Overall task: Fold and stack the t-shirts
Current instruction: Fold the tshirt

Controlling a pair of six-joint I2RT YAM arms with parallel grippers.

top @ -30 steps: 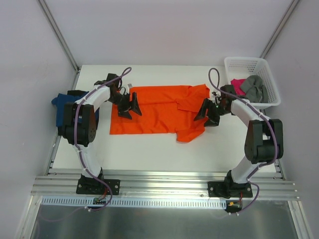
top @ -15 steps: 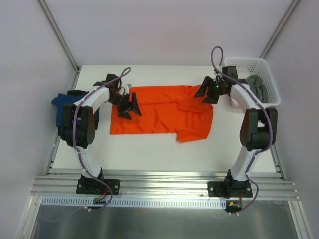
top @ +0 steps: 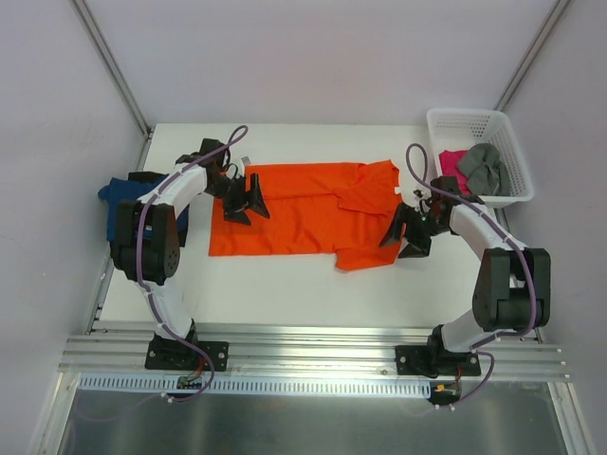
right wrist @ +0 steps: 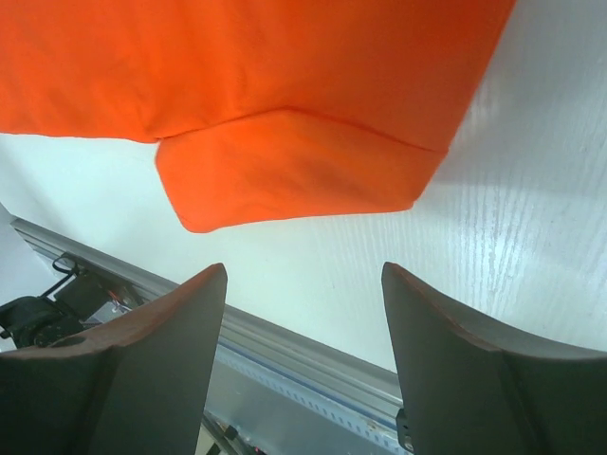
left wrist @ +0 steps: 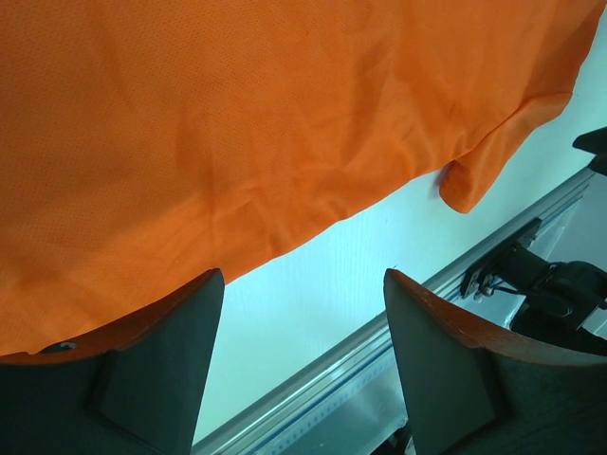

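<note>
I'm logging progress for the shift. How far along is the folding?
Early. Done, perhaps: a blue shirt lies at the left edge of the table, fold unclear. In hand: the orange shirt is partly folded; the left gripper and right gripper are open at its ends, gripping nothing. Left: pink shirt and grey shirt in the basket.

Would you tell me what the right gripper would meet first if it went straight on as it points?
Probably the near sleeve of the orange t-shirt: the right gripper, fingers open, aims at it over bare table. Depth is unclear, so it might touch the table just short of the cloth.
</note>
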